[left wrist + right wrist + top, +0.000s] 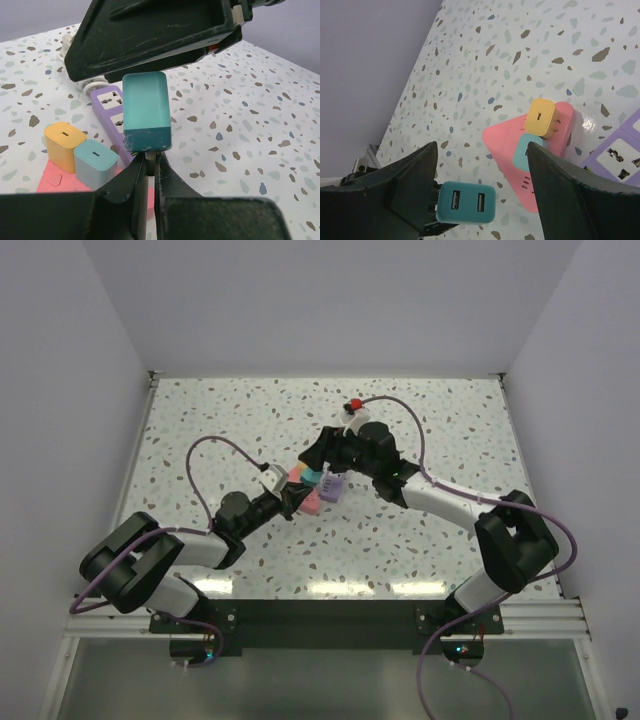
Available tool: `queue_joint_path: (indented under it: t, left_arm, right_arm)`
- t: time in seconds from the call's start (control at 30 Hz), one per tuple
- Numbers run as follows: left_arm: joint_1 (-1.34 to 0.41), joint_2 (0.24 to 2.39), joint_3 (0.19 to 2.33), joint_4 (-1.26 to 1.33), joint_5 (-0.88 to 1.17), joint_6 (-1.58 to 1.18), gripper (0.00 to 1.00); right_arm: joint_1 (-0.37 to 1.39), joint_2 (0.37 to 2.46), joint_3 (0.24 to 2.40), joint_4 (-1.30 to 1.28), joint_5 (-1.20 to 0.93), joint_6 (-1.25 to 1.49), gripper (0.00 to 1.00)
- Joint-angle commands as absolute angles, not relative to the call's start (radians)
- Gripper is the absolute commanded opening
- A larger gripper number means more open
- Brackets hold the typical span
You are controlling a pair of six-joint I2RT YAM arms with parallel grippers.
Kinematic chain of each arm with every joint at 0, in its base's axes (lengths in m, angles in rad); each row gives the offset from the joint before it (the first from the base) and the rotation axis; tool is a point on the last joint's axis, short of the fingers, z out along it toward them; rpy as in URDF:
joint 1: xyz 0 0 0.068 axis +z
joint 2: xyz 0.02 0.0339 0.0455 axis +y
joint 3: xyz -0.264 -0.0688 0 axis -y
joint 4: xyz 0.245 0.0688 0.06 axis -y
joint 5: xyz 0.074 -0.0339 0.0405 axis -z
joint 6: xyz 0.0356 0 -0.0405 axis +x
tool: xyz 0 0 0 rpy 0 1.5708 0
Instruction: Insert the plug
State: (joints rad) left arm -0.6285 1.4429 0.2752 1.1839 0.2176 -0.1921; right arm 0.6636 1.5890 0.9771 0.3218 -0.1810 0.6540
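My left gripper [150, 160] is shut on the metal prongs of a teal two-port USB plug [146, 112] and holds it above the table. The plug also shows in the right wrist view [466, 201], with its USB ports facing that camera. My right gripper [482, 145] is open and empty, its two fingers [415, 175] spread on either side of the plug without touching it. A purple power strip [112, 107] with free sockets lies just to the right of the plug. In the top view both grippers [293, 498] [325, 455] meet at the table's middle over the plug [313, 477].
A pink power strip [505, 140] lies next to the purple strip [620, 155]. It carries a yellow charger [541, 116] and a light blue charger [524, 152], both plugged in. The speckled table [450, 430] has walls on three sides.
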Motion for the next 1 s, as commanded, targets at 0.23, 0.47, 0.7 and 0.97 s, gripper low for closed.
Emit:
queue_joint_path:
  t: [0.23,0.47,0.7,0.97]
  left_arm:
    - [-0.621,1.419,0.308,1.167,0.126,-0.129,0.00]
    - [-0.621,1.405,0.296,1.175,0.101,-0.127,0.00]
    - [-0.598,1.379,0.285,1.178,0.242,-0.130,0.00]
    - [-0.542,1.355,0.331,1.077,0.564,-0.138,0.00]
  right_arm:
    - [0.649,1.474,0.971,0.169,-0.241,0.575,0.76]
    - [0.649,1.489,0.979,0.150,-0.261,0.569,0.76]
    - [0.595,1.456,0.942,0.172,-0.302,0.520,0.75]
    - [0.500,1.284,0.827,0.268,-0.619,0.224,0.75]
